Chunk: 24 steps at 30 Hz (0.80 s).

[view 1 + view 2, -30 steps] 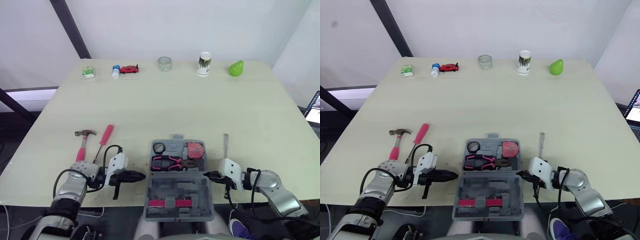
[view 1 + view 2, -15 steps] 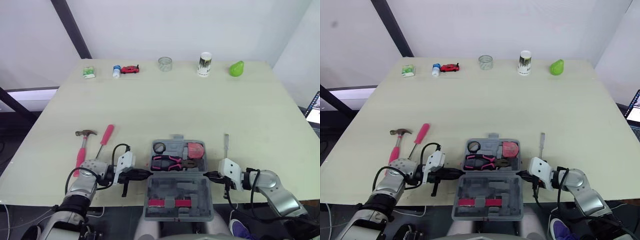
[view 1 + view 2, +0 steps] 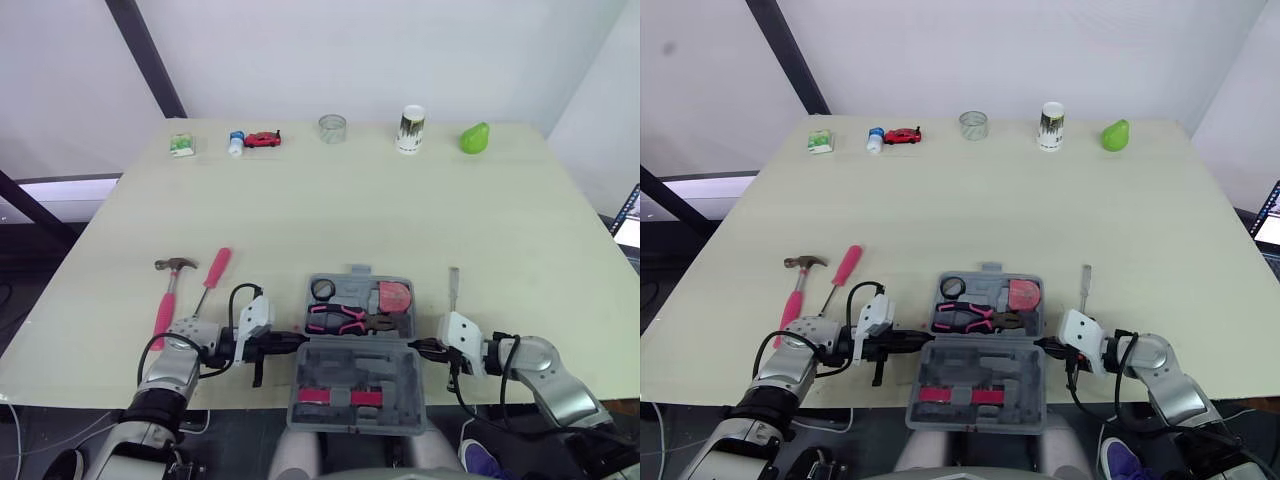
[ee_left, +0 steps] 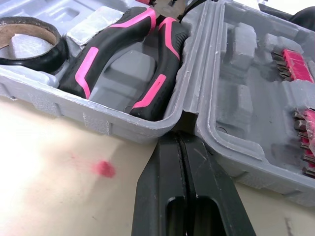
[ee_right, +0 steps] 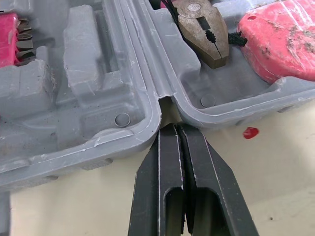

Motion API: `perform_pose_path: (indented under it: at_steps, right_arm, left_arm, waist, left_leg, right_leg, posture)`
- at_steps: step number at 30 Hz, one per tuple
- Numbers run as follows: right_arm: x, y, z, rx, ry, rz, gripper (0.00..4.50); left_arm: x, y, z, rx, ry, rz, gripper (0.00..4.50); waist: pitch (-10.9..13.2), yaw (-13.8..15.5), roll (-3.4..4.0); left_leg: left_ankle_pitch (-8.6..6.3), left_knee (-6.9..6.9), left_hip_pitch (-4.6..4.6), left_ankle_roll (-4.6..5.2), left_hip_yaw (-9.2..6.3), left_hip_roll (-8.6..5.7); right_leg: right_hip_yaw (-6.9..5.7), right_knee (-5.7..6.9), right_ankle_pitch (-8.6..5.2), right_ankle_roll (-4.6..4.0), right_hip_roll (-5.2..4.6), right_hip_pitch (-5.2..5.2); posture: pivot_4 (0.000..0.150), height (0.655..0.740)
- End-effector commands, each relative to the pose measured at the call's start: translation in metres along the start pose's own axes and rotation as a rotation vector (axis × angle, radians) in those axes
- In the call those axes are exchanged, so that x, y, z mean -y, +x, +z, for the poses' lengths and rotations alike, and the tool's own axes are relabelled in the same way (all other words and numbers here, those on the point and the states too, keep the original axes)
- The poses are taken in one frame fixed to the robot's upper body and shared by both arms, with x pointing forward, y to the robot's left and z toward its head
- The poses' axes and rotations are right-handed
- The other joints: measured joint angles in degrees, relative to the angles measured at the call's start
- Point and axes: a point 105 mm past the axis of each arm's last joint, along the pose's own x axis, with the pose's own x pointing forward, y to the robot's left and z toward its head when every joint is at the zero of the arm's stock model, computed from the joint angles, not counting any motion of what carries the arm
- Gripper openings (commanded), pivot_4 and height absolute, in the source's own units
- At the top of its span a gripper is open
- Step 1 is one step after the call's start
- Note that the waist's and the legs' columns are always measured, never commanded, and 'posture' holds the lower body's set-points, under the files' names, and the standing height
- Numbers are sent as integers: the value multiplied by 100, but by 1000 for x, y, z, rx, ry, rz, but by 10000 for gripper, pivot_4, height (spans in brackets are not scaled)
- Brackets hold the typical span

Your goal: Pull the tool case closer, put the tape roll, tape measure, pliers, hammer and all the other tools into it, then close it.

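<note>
Site is reading as a robotics test lab, not a home or workshop. Bare white walls (image 3: 350, 50) are backing a wide pale-yellow tabletop (image 3: 330, 220). A black slanted metal strut (image 3: 145, 55) is crossing behind its far left corner. Unrelated props are sitting in a row along the far edge: small green box (image 3: 181, 145), red toy car (image 3: 262, 139), clear glass cup (image 3: 332, 128), white printed canister (image 3: 410, 129), green pear-shaped object (image 3: 473, 137). A laptop screen (image 3: 630, 215) is glowing past the right edge.

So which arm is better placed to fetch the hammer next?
Left. The hammer lies left of the tool case, near the left gripper; the right gripper sits across the case. Both are shut.
</note>
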Motion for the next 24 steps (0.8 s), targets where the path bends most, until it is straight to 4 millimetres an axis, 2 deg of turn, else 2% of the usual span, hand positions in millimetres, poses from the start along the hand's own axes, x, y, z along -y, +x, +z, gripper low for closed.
perform_pose_path:
  at_steps: [1, 13, 24]
  right_arm:
    - [6, 8, 21, 78, -52, -10, 542]
    - [21, 16, 27, 97, -78, -55, 542]
    - [31, 20, 29, 101, -99, -85, 542]
  left_arm:
    - [-8, 5, 7, -5, 37, 43, 0]
    - [-32, 3, 19, 2, 43, 150, 0]
    - [-32, 4, 22, -1, 56, 132, 0]
  waist:
    - [0, -1, 0]
    - [0, -3, 1]
    - [1, -14, 1]
  left_leg:
    - [0, 0, 0, 0, 0, 0]
    - [1, 1, -1, 0, -3, 0]
    - [0, 0, -4, 0, -3, 1]
  right_leg:
    - [0, 0, 0, 0, 0, 0]
    - [-1, 3, 3, -3, 2, 0]
    - [-1, 0, 3, -3, 2, -2]
  posture:
    - [1500, 7400]
    - [1500, 7400]
    - [1500, 7400]
